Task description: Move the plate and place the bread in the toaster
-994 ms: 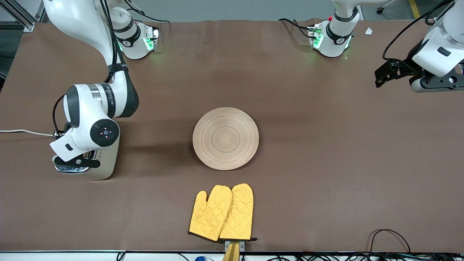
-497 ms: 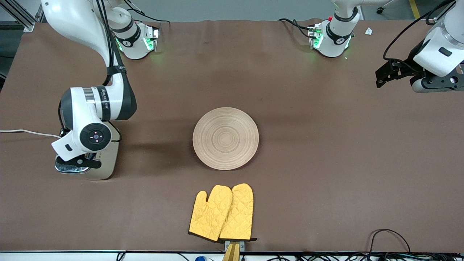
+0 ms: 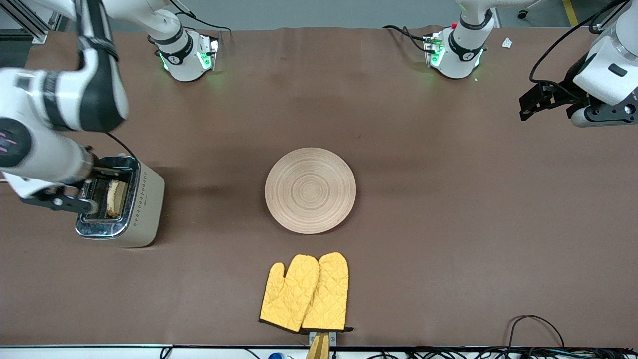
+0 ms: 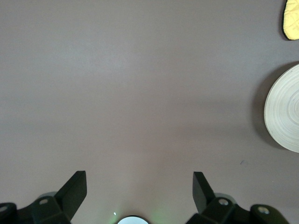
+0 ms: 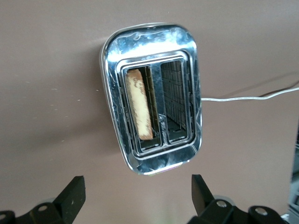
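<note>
Glossy chrome-topped toaster (image 3: pixel 130 202), matt grooved wooden plate (image 3: pixel 310 190), quilted cloth mitts (image 3: pixel 305 292), matt brown table cover (image 3: pixel 448 209)

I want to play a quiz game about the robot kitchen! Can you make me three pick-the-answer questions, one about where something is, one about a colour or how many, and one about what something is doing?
1. Where is the bread?
A. On the plate
B. In a slot of the toaster
C. On the oven mitts

2. What colour are the oven mitts?
A. Yellow
B. Blue
C. Green

3. What is the right gripper doing?
A. Squeezing the bread
C. Gripping the plate
B. Open over the toaster, holding nothing

Answers:
1. B: the slice stands on edge in one slot of the toaster, its other slot bare.
2. A: both quilted mitts are yellow, lying nearer the front camera than the plate.
3. B: its fingers stand wide apart above the chrome top, with the bread down in the slot. The left gripper waits open over bare table.
</note>
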Available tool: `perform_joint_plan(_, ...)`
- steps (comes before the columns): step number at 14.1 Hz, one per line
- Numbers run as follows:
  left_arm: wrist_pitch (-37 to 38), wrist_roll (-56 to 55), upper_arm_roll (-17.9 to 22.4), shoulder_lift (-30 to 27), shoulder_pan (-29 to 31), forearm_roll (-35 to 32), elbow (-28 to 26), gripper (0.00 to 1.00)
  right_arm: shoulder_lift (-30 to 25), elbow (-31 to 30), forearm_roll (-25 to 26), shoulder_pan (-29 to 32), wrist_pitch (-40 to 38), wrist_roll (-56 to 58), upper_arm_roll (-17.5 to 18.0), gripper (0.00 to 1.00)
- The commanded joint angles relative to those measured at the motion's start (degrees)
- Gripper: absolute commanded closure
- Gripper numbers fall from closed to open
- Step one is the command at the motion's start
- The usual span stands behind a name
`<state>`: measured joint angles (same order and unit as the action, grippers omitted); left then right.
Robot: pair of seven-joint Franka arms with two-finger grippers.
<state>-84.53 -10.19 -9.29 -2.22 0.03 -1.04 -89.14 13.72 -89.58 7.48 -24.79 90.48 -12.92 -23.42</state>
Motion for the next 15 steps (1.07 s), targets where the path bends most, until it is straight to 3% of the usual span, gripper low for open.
perform_joint_plan(1,-0.28,0.52,-0.03,-0.5,-0.03,0.69,0.19,0.0,-6.67,-3.93,-1.68,0.53,-0.65,1.22,0.84,0.0)
perform_joint_plan(4,-0.19,0.52,-0.03,-0.59,0.06,0.69,0.19,0.0,-11.77,-4.55,-2.91,2.45,-1.97,5.17,1.01,0.0)
perform_joint_plan(12,-0.02,0.52,-0.03,-0.42,0.14,0.25,1.42,0.0,-16.97,-3.85,-3.96,23.1,-1.63,13.61,19.45,0.0)
perform_joint_plan(15,-0.02,0.34,0.06,-0.42,0.14,0.07,1.6,0.0,-16.71,-2.18,-7.56,24.53,-1.63,13.98,19.21,0.0)
